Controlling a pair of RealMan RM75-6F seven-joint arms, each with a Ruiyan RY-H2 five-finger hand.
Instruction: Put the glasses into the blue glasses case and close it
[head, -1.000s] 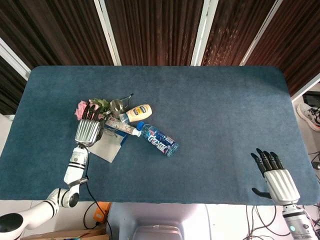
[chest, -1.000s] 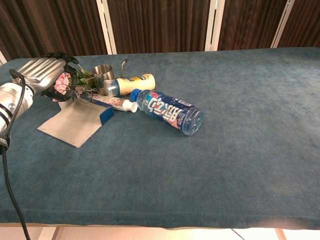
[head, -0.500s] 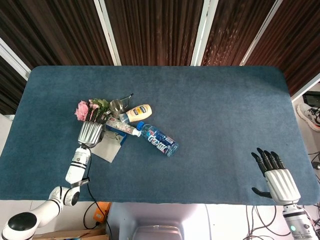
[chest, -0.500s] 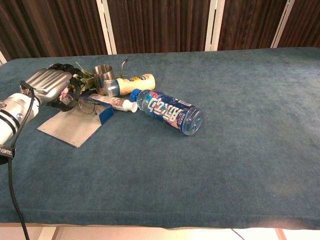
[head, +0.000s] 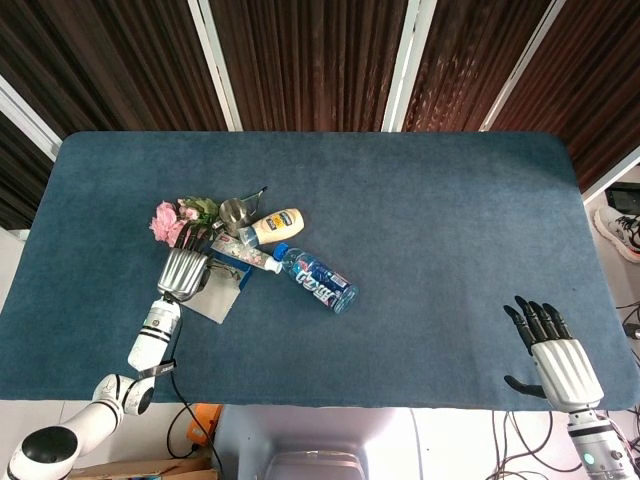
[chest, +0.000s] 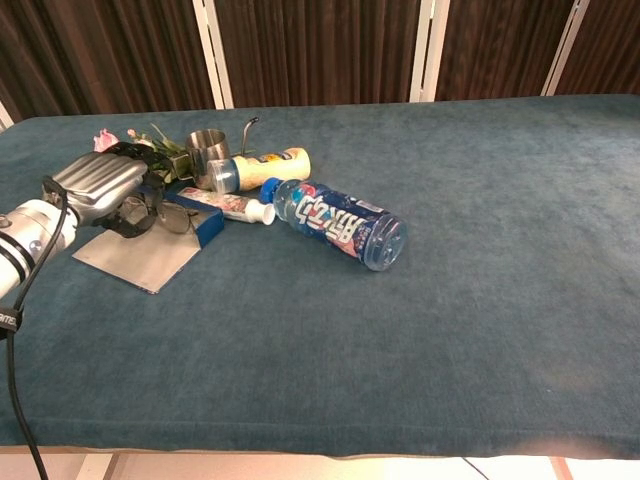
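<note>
Left hand low over the near-left part of the table, palm down, dark fingers curled around the glasses and gripping them. Seen from the head camera at, fingers pointing away from the robot toward the clutter. Lenses hanging just beneath the fingertips in the chest view, frame roughly level, long axis running left to right across the table, one lens poking out to the right of the fingers. Glasses in the head view mostly hidden under the hand; exact tilt not readable there.

Blue glasses case lying open directly beneath the hand and glasses, grey inner face up, flat on the cloth, its blue edge at the far right corner. In the head view at, long axis slanting from near left to far right. Whether glasses touch the case: cannot tell.

Right hand at the near right corner of the table, well apart from everything, fingers straight and spread, thumb out, holding nothing.

Just beyond the case: toothpaste tube, water bottle on its side, yellow bottle, metal cup, pink flowers.
</note>
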